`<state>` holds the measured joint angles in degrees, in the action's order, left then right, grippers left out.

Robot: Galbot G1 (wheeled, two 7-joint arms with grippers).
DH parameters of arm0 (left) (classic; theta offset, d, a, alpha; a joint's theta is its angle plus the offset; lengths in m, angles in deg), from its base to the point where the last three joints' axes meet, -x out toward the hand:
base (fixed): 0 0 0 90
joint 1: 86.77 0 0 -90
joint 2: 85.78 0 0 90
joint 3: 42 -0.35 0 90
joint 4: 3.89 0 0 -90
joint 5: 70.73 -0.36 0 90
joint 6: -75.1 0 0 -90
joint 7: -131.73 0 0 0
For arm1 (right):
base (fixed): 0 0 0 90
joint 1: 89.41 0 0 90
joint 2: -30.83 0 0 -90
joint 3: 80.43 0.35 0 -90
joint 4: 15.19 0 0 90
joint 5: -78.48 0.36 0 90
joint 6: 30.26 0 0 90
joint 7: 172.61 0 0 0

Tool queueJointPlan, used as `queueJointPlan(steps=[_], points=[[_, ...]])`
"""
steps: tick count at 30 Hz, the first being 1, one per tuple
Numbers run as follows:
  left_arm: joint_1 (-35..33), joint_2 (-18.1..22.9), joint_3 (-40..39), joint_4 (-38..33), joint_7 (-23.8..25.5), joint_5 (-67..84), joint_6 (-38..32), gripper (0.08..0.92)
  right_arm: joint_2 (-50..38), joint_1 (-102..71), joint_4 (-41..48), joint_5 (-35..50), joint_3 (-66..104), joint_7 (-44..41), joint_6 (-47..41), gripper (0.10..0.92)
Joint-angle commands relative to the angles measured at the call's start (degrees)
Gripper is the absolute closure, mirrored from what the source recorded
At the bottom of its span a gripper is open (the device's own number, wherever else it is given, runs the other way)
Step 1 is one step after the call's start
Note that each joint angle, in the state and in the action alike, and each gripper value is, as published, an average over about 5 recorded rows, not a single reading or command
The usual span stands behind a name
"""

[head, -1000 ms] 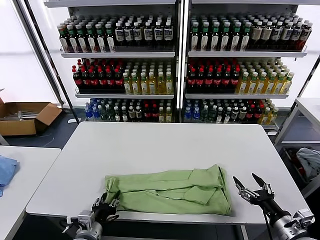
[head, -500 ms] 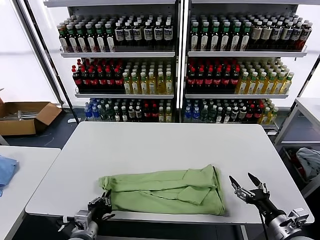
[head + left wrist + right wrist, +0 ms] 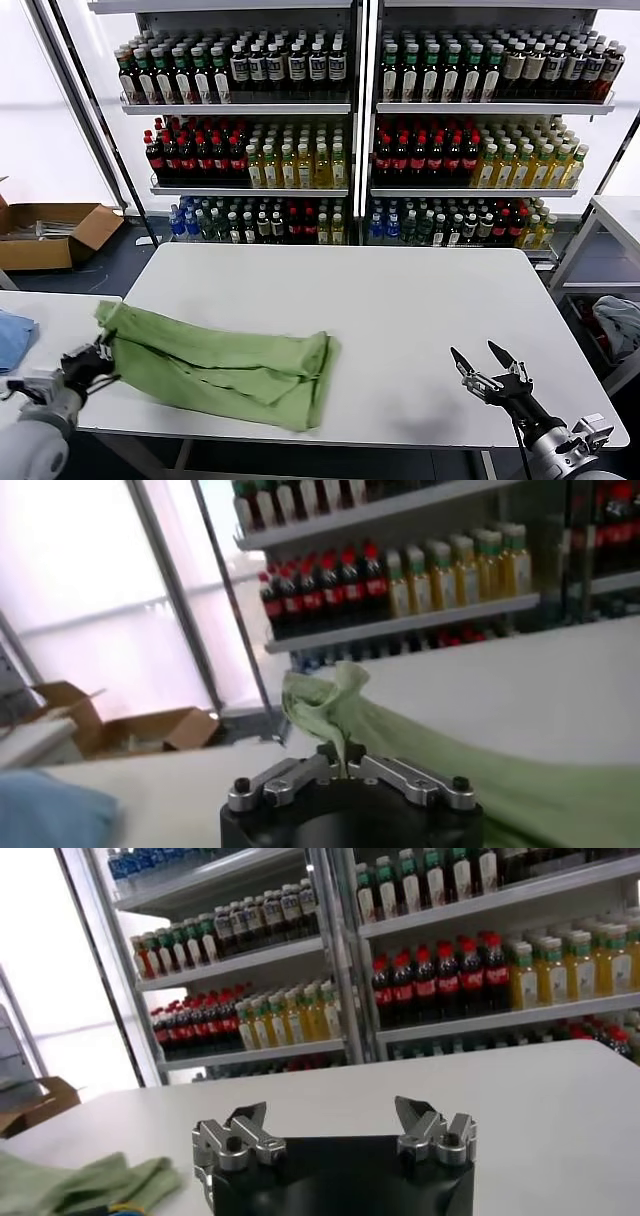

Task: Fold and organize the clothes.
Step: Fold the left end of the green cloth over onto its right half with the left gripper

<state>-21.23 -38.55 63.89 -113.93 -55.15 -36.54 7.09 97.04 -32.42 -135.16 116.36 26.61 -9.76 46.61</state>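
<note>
A folded light green shirt point(image 3: 220, 365) lies across the front left part of the white table point(image 3: 380, 300), its left end hanging past the table's left edge. My left gripper point(image 3: 95, 352) is shut on that left end, raised above where the two tables meet. In the left wrist view the cloth point(image 3: 420, 750) is pinched between the closed fingers point(image 3: 342, 760) and trails off over the table. My right gripper point(image 3: 482, 372) is open and empty above the table's front right; its wrist view shows the spread gripper point(image 3: 335, 1126) and the shirt's far end point(image 3: 90, 1183).
A second white table point(image 3: 50, 330) at the left holds a blue cloth point(image 3: 12, 340). Shelves of bottles point(image 3: 360, 130) stand behind the table. A cardboard box point(image 3: 50, 235) lies on the floor at left. Another table point(image 3: 615, 215) stands at right.
My left gripper has pulled the shirt to the left, from the front middle to the table's left edge, and risen. The right gripper has shifted slightly left, still open.
</note>
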Motion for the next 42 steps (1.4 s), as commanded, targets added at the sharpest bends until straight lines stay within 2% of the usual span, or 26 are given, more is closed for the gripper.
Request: queueJointPlan(steps=[1,5,9,20,24,27,31,35,37,39,42], points=[[4.2,-4.0,-1.9,-12.9,0.6,7.0,3.0,0.907,0.1,-0.8,-1.0,0.1,0.5,0.0,0.0,0.203],[4.7,-1.3,-12.7,-18.7,-0.9,8.1,2.7,0.907,0.5,-1.2,-1.2,0.0,0.8,-0.1,0.1,0.203],[5.0,1.8,-20.5,-19.8,-0.8,5.8,2.3,0.907,1.3,-1.5,-1.3,-0.6,0.7,-0.1,0.1,0.203],[7.0,9.6,-35.0,-11.5,-0.7,4.5,3.1,0.907,2.3,-0.8,-1.4,-2.0,-1.2,0.0,0.1,0.203],[9.6,13.9,-39.2,-7.3,-2.6,4.4,4.6,0.907,2.5,-1.0,-1.5,-2.3,-1.1,-0.1,0.1,0.203],[11.3,15.5,-40.7,-6.8,-3.9,5.5,6.5,0.887,2.4,-1.4,-1.6,-2.4,-0.4,-0.1,0.1,0.203],[10.7,13.7,-40.9,-9.9,-3.9,8.0,7.9,0.787,2.1,-1.6,-1.6,-2.2,0.6,0.1,0.0,0.203],[8.3,10.7,-37.5,-16.7,-5.1,13.8,9.0,0.674,2.0,-1.4,-1.6,-2.1,0.7,0.1,-0.2,0.203],[7.4,9.2,-33.4,-21.5,-6.4,19.7,9.5,0.613,2.2,-1.3,-1.5,-2.2,0.5,0.2,-0.3,0.203],[6.5,7.3,-25.9,-25.7,-7.7,26.7,10.0,0.561,2.5,-1.2,-1.4,-2.2,0.4,0.2,-0.3,0.203],[5.5,4.1,-13.3,-25.4,-7.2,32.0,10.6,0.475,2.7,-1.1,-1.3,-2.2,0.1,0.2,-0.4,0.203]])
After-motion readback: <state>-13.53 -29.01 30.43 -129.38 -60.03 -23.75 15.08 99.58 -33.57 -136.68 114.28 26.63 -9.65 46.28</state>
